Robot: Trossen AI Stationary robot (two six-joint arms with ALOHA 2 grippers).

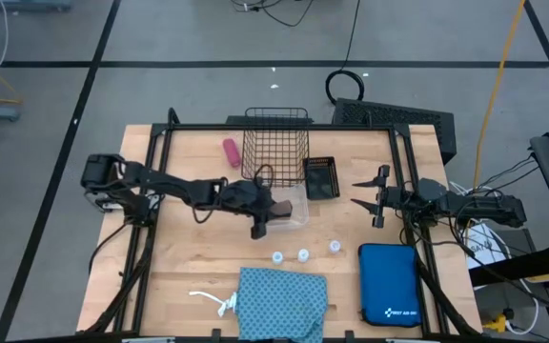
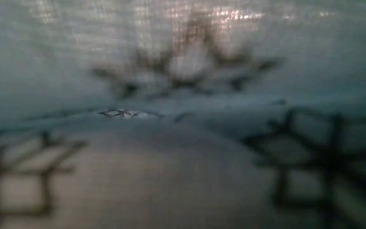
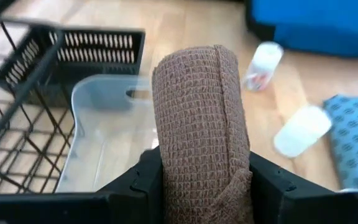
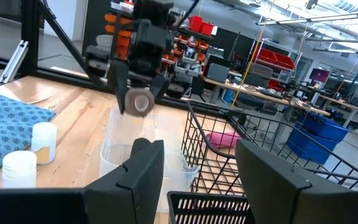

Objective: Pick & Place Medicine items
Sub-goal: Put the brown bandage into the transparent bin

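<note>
My left gripper point(image 1: 263, 217) is shut on the brown roll point(image 3: 204, 124) just above a clear plastic tray point(image 1: 294, 211). The pink roll point(image 1: 230, 152) lies on the table left of the wire basket. Three white-capped vials point(image 1: 303, 254) stand in a row near the table's front. Below them lies the teal patterned cloth point(image 1: 282, 303), its white string point(image 1: 213, 302) trailing left; the cloth fills the low view point(image 2: 183, 114). My right gripper point(image 1: 370, 191) hovers open to the right of the black crate and touches nothing. My left gripper pinches the brown roll by its long sides point(image 3: 166, 155) between the two fingers point(image 3: 135, 186). The fingers come from the left, slanting down, and lie along the roll. The roll is level and lifted clear over the tray, one round end point(image 4: 138, 102) facing the right arm.
A wire basket point(image 1: 276, 143) stands at the table's far side, with a small black slotted crate point(image 1: 320, 178) to its right. The blue zip case point(image 1: 389, 284) lies at the front right. Dark frame bars run along the table's left and right sides.
</note>
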